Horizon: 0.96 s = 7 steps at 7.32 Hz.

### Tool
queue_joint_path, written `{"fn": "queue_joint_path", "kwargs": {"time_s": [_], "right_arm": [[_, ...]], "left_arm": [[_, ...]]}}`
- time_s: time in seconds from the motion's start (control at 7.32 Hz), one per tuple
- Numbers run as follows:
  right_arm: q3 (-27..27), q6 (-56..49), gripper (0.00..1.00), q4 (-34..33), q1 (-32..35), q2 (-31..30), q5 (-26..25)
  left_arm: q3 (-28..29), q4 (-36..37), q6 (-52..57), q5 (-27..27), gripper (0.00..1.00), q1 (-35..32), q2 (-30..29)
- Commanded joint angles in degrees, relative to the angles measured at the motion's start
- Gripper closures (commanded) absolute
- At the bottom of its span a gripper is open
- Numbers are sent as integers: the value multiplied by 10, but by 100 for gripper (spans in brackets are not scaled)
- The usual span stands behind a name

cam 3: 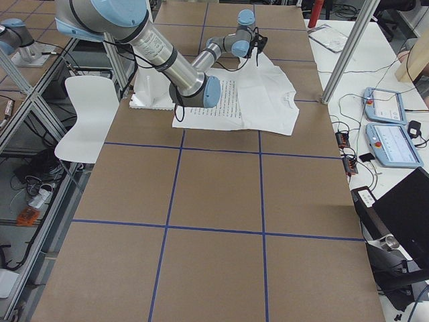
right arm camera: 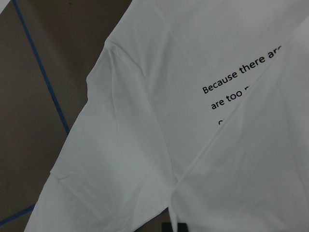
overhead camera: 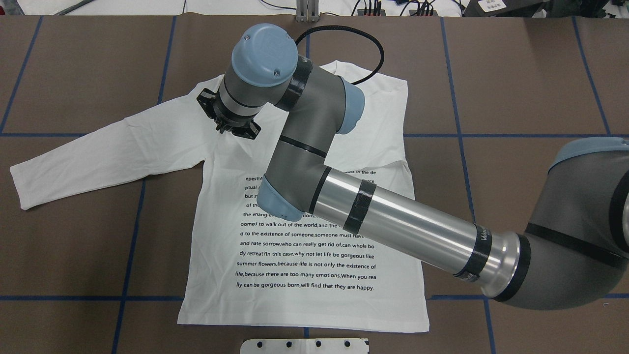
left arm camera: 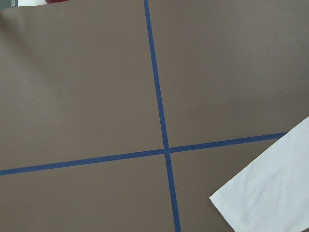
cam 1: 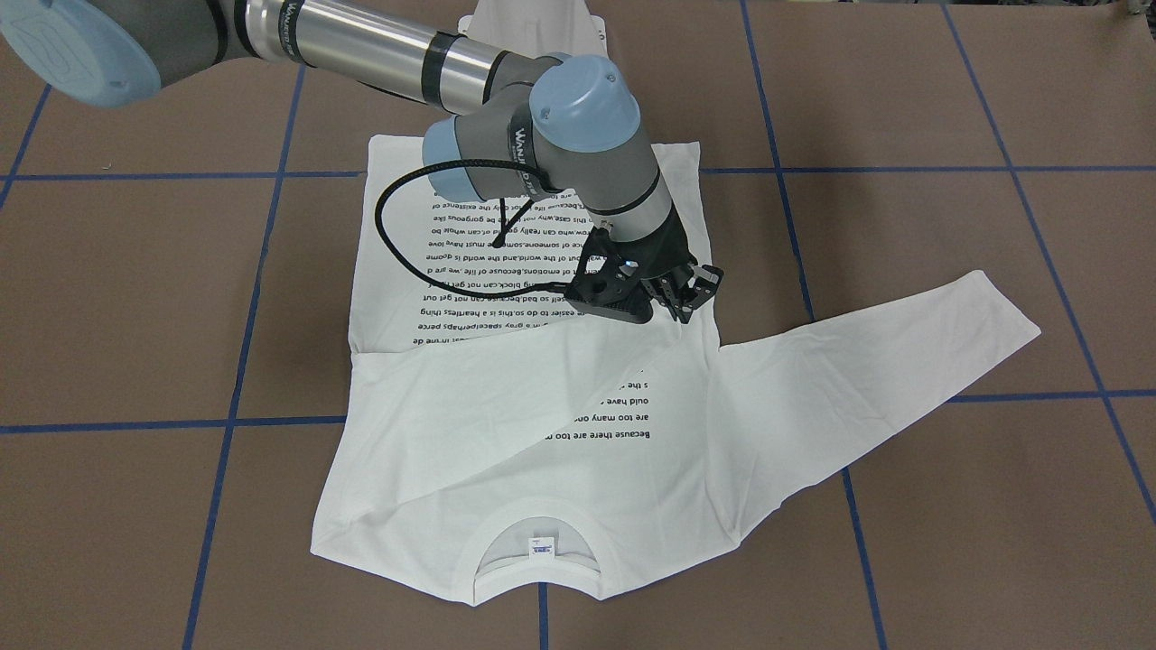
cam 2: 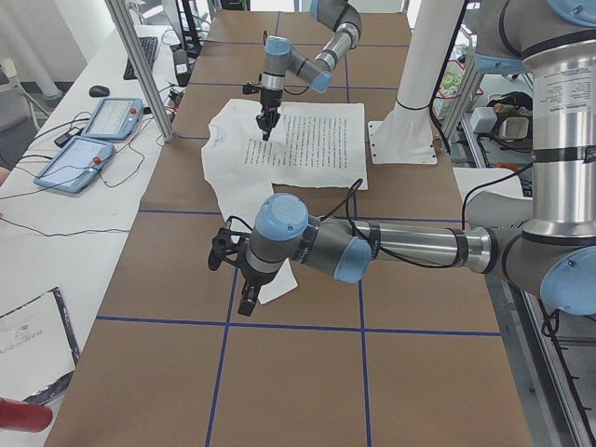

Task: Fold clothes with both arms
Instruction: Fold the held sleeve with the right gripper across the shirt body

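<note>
The white long-sleeved T-shirt (cam 1: 506, 469) lies print side up on the brown table, collar (cam 1: 537, 546) at the far side from the robot. One sleeve is folded across the chest and covers part of the black text. My right gripper (cam 1: 691, 296) points down at that sleeve's end, holding it up off the table, and looks shut on it. The other sleeve (overhead camera: 98, 152) lies stretched out flat. In the exterior left view my left gripper (cam 2: 245, 303) hangs beside that sleeve's cuff (cam 2: 275, 284); I cannot tell whether it is open or shut. The cuff (left arm camera: 270, 193) also shows in the left wrist view.
A white metal pedestal (overhead camera: 304, 345) stands at the robot's edge of the table. Blue tape lines (cam 1: 235, 361) cross the brown surface. Aluminium posts (cam 2: 140, 65) and two tablets (cam 2: 112, 116) stand along the operators' side. A white chair (cam 3: 87, 121) sits off the table.
</note>
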Motion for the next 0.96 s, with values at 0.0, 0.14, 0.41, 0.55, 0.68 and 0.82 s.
{"fn": "queue_joint_path", "kwargs": {"time_s": [0.0, 0.14, 0.41, 0.55, 0.68, 0.82], "right_arm": [[-3, 0, 100, 1, -7, 1, -14], [-4, 0, 100, 1, -7, 1, -14], [-12, 0, 85, 2, -7, 1, -14], [-13, 0, 49, 2, -7, 1, -15], [-21, 1, 29, 2, -7, 7, -15], [-33, 1, 15, 3, -7, 18, -16]], "left_arm": [[1, 0, 0, -1, 0, 0, 0], [1, 0, 0, -1, 0, 0, 0], [1, 0, 1, -1, 0, 0, 0], [1, 0, 1, -1, 0, 0, 0], [1, 0, 1, -1, 0, 0, 0], [0, 0, 1, -2, 0, 0, 0]]}}
